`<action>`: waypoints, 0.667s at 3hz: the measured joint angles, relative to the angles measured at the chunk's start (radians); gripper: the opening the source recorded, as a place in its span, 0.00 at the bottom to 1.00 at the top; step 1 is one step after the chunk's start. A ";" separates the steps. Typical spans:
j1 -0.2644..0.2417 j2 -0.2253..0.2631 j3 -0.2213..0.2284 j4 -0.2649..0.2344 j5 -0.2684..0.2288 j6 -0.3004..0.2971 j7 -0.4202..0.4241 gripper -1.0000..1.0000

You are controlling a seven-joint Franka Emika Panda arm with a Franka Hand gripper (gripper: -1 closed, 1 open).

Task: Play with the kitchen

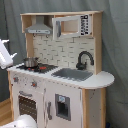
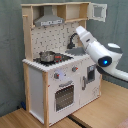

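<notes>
The kitchen (image 1: 57,75) is stood upright on the wooden floor (image 2: 22,120), filling the middle of both exterior views. In the second exterior view the arm (image 2: 97,50) is reached over the sink, toward the faucet (image 2: 73,39) at about 11 o'clock from its elbow. The fingers are open. The faucet or the small pot (image 2: 46,56) could be struck if the reach is carried too far.

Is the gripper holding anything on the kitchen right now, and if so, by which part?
No, its fingers are open. In the second exterior view the arm reaches over the kitchen toward the faucet, but its own body hides the tip.
</notes>
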 joint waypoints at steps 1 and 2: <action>0.049 0.000 0.053 -0.063 -0.033 0.031 -0.009 1.00; 0.097 0.001 0.095 -0.130 -0.049 0.070 -0.009 1.00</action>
